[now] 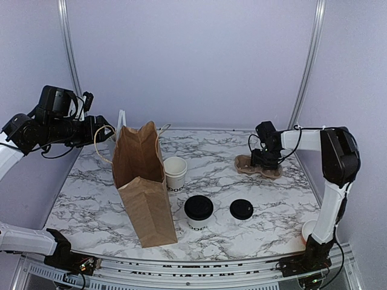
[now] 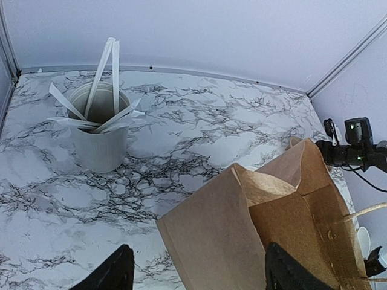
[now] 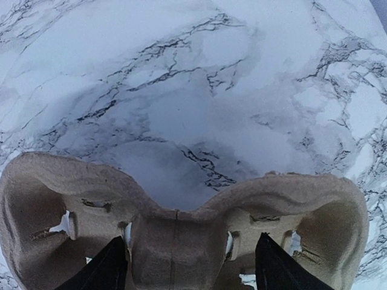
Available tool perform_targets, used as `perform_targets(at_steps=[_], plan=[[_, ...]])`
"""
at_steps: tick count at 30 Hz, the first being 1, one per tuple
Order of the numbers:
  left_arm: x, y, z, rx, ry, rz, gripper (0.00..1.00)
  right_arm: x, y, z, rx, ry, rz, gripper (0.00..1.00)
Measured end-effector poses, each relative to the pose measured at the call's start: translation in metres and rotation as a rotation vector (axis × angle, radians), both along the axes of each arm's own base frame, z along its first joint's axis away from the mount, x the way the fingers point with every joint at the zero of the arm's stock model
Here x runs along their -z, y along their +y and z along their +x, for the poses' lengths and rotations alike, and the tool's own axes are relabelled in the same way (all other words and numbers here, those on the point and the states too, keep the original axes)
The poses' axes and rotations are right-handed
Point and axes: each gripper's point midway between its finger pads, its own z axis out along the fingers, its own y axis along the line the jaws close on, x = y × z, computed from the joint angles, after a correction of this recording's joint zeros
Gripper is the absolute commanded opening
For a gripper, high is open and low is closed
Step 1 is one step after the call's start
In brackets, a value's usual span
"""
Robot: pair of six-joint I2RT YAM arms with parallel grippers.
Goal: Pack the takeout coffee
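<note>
- Takeout coffee [image 1: 198, 211]: small white paper cup w/ round black lid, upright on the marble table [image 1: 91, 193], front-centre. Lid hides most of the cup wall from the top view; lettering can't be read.
- It stands just right of the brown paper bag [image 1: 142, 181], not touching it. Loose black lid [image 1: 241, 209] lies flat near its right side. Lidless stack of white cups [image 1: 175, 173] sits behind it, beside the bag.
- Bag is upright, mouth open, w/ string handles.
- Neither arm is near the coffee.
- Left arm: reaches in from far left, held high and roughly level, left gripper [image 1: 100, 130] at the bag's upper left corner by a handle loop. Wrist view looks down over the bag mouth [image 2: 242, 241]; fingers [image 2: 115, 272] spread wide, released, nothing seen pinched. Pale cup of white stirrers [image 2: 100, 130] stands further back on that side.
- Right arm: rises from the near right corner, elbow high, forearm reaching left toward the back right.
- Right gripper [image 1: 266, 158] points down onto the cardboard cup carrier [image 1: 258, 166].
- Wrist view: right gripper [image 3: 187, 275] has jaws apart, astride the carrier's centre ridge [image 3: 175, 229], fingers [image 3: 103, 272] dipping toward the wells; not clamped as far as can be seen.
</note>
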Motion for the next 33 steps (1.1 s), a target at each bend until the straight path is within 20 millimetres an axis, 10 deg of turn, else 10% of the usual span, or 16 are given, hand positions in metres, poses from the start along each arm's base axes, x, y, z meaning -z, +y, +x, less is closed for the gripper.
perform_targets(at_steps=[15,33], plan=[[0.000,-0.001,0.000,0.005,0.001,-0.003,0.75,-0.001,-0.024,-0.041,-0.064,0.064,-0.048,0.68],[0.000,-0.002,-0.001,0.010,0.003,-0.006,0.74,-0.005,-0.013,-0.026,-0.221,0.075,-0.072,0.66]])
